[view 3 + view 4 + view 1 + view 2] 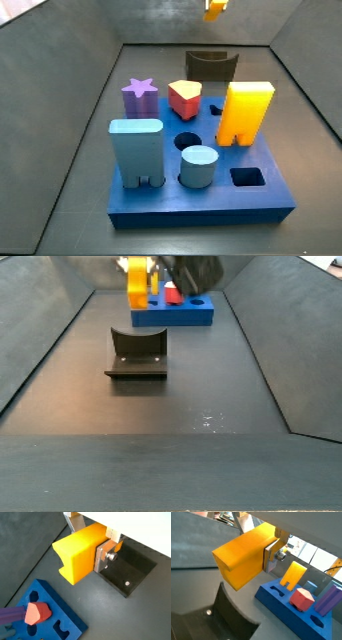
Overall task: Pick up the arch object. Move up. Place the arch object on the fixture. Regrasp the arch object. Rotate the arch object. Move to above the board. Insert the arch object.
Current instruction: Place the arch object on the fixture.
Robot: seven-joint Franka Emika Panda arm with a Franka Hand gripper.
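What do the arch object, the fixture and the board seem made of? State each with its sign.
Arch object, held in the pincer high above the fixture: likely matte plastic, with uniform colour and crisp edges.
Fixture: dark, probably metal or hard plastic, faintly glossy, with visible screw heads.
Board: seemingly plastic or painted wood, an even blue with cleanly cut holes.

big yellow-orange arch block (245,112) standing upright | light blue arch block (135,151) sitting up front next to a light blue cylinder (198,165) | purple star piece (139,97) and red piece (185,99) sitting behind them
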